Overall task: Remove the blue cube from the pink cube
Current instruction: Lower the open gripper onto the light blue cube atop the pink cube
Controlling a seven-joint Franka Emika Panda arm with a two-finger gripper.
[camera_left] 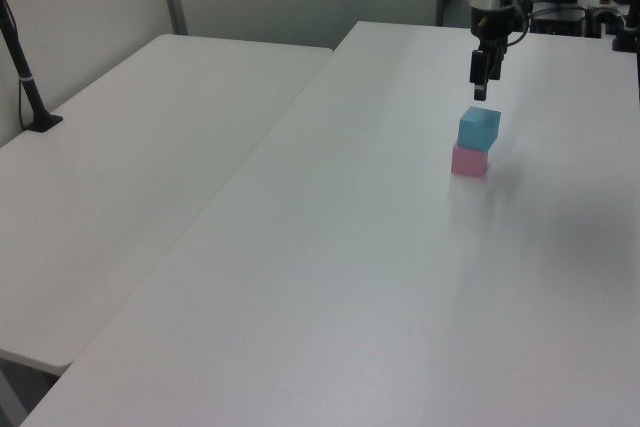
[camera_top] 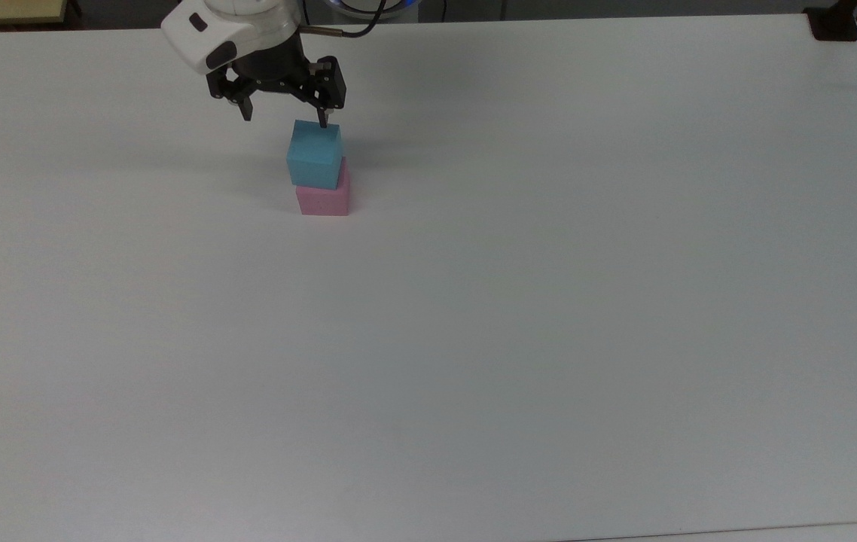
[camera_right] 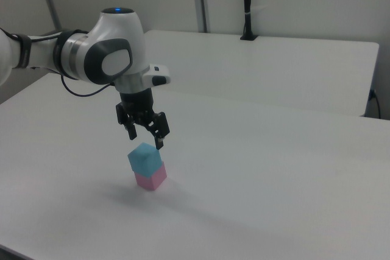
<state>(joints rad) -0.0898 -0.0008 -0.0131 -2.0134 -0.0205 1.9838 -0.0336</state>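
The blue cube is seen resting on top of the pink cube, turned a little so that the edges of the two are not aligned. This small stack is placed on a white table, in the far part of it as the top view shows it, and the table surface around the stack is bare.

The gripper is held just above the blue cube, with its fingers spread wide apart and nothing between them. In the right view the gripper is seen directly over the stack, its fingertips close to the upper face of the blue cube but not touching it. Nothing is found between the gripper and the blue cube.

A second white table is joined beside the first one, well apart from the stack. A black pole is standing on the second table at its far side from the stack.
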